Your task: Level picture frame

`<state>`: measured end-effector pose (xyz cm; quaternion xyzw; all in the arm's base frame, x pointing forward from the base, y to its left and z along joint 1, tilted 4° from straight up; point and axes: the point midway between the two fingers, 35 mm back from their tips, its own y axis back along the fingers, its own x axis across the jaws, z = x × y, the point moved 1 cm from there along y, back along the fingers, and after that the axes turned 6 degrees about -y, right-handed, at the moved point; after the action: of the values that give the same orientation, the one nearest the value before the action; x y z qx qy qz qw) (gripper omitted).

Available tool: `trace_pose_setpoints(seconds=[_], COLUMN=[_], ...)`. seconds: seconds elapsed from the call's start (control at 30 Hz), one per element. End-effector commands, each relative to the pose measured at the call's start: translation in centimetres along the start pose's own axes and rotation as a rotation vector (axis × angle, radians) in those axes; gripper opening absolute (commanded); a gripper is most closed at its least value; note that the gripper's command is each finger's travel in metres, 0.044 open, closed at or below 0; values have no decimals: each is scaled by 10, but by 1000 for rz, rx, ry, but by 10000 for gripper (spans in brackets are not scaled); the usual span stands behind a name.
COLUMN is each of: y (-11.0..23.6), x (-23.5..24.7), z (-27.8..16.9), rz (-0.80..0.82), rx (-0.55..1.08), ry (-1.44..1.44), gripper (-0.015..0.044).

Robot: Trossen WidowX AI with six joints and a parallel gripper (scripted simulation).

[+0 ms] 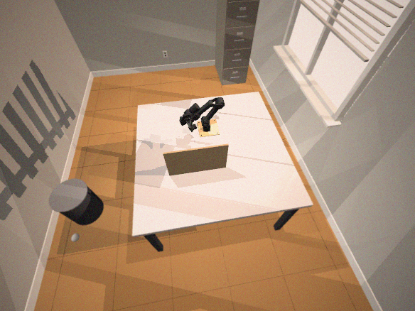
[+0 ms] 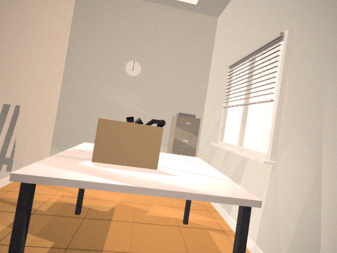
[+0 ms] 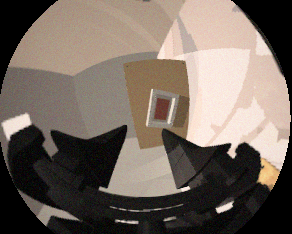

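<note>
The picture frame is small, grey-edged with a dark red picture. It hangs on the brown wall panel that stands upright on the white table. It shows only in the wrist view, tilted against the panel's edges. The top and exterior views show the panel's bare back, so the frame and screw are hidden there. My gripper is open and empty. It floats in front of the panel, well short of the frame, with the frame just above and to the right of the gap between the fingers.
The arm's base sits on a small wooden plate behind the panel. A grey filing cabinet stands in the far corner. A dark round bin stands on the floor left of the table. A window with blinds is on the right wall.
</note>
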<state>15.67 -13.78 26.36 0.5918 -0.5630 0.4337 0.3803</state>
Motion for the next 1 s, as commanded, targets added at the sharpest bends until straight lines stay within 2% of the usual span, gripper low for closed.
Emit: trace_pose_setpoints(seconds=[0.0, 0.43, 0.63, 0.77, 0.97], y=[0, -1, -39, -66, -70], x=[-1, 0, -10, -34, -39], z=[0, 0, 4, 5, 5], rz=[-3, 3, 70, 43, 32], rx=[1, 4, 63, 50, 46], ry=[-4, 0, -13, -15, -13], gripper=[260, 260, 260, 260, 260])
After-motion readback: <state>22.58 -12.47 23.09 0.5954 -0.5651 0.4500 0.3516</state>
